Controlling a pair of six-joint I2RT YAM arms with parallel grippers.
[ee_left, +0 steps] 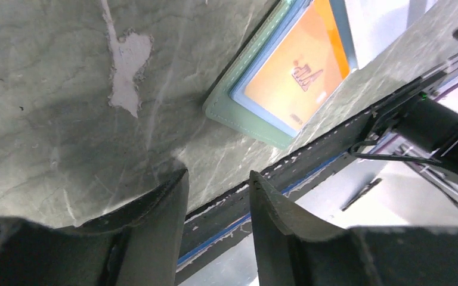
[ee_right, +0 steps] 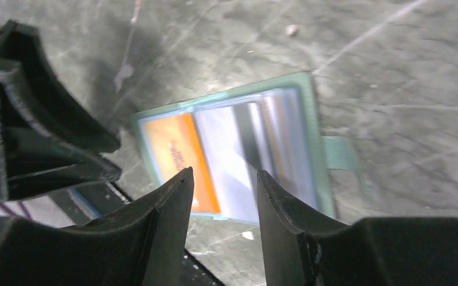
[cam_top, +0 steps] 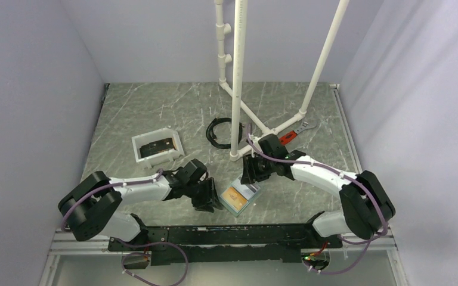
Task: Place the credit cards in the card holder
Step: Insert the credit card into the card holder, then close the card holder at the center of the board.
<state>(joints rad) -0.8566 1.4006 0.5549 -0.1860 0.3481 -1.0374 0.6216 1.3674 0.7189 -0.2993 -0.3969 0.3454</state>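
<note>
The 2 dark fingers of the left gripper (ee_left: pixel 217 176) fill the foreground of the left wrist view, standing apart with only bare marbled table (cam_top: pixel 155 107) and its near edge rail showing in the gap; the pincer is open and grips nothing. Ahead of those fingertips and off to the right, clear of them, lies the card holder (cam_top: pixel 247 190), spread open and flat close to the middle of the table's near edge. An orange card (ee_left: pixel 295 65) sits in its light blue inner face, on the half nearer the left gripper.

From above, the left gripper rests just beside the holder's left edge; whether it touches cannot be told. The right gripper (ee_right: pixel 225 174) hangs over the holder's far right corner, its 2 fingers parted and empty, so it too is open. Through its own camera the holder lies directly under the gap between the fingers, the orange card to the left and a blurred fan of lighter and darker card faces to the right. A grey-green strap tab (ee_right: pixel 340 155) juts from the holder's side.

Well apart, toward the left of the table's middle, a white tray (cam_top: pixel 136 149) holds dark cards (cam_top: pixel 157 147). A coil of black cable (cam_top: pixel 217 131) lies near the foot of a white pipe frame (cam_top: pixel 238 77), and a wrench (cam_top: pixel 303 126) rests toward the far right corner.
</note>
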